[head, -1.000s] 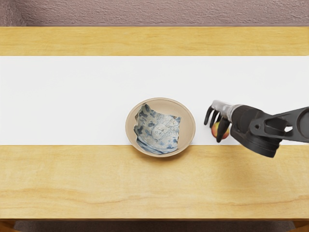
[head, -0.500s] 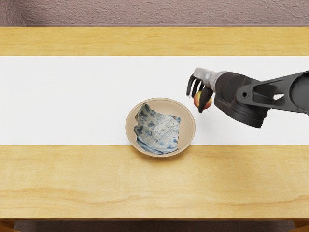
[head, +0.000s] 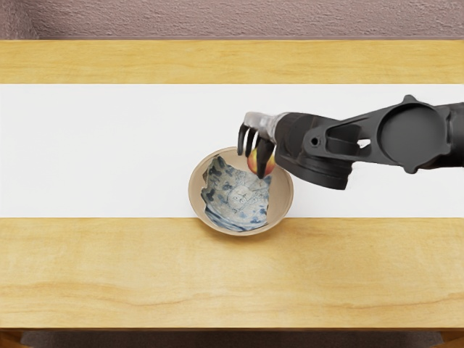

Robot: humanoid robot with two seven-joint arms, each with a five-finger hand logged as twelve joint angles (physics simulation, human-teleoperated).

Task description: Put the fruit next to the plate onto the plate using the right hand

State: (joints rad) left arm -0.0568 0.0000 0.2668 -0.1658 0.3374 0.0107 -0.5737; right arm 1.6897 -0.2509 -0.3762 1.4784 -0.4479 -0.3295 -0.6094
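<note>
A round tan plate (head: 281, 203) with a blue-and-white patterned centre sits on the white runner near the middle of the table. My right hand (head: 255, 148) reaches in from the right and hangs over the plate's upper right rim. Its dark fingers are curled around a small yellow-red fruit (head: 262, 164), which is mostly hidden by them. Whether the fruit touches the plate cannot be told. The left arm is out of view.
A white runner (head: 109, 152) crosses the wooden table (head: 217, 275) from side to side. The right forearm (head: 377, 138) stretches above the runner to the right edge. A wall runs along the far side of the table.
The right hand has lifted the fruit from the runner to the right of the plate and carried it up and leftward, now over the plate's rim.
</note>
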